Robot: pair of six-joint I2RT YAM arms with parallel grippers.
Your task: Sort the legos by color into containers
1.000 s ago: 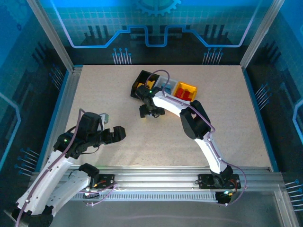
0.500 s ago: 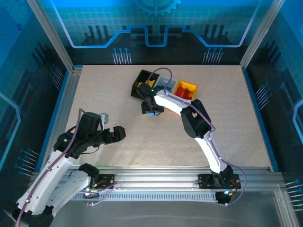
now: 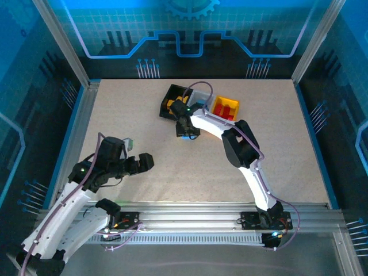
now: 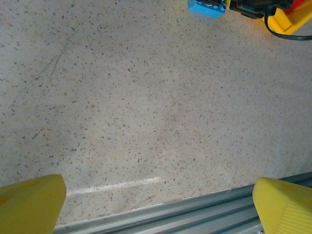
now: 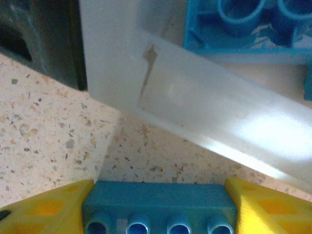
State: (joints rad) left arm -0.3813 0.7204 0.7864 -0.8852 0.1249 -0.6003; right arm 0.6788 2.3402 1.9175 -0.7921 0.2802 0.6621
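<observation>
The right end effector point(image 3: 185, 129) is clenched on a blue four-stud brick point(image 5: 158, 202), with both yellow fingers point(image 5: 53, 207) pressed against its ends, just in front of the white translucent bin point(image 5: 195, 112), in which another blue brick point(image 5: 243, 24) is seen. In the top view the black bin point(image 3: 178, 89) holding yellow bricks point(image 3: 171, 104) is set left of it and the yellow bin point(image 3: 221, 101) holding red bricks point(image 3: 227, 110) right of it. The left end effector point(image 4: 157, 197) is spread wide, released and empty, over bare counter point(image 4: 146, 97), well apart from the bins.

Speckled table point(image 3: 172, 155) bears three bins point(image 3: 199, 95) side by side.
</observation>
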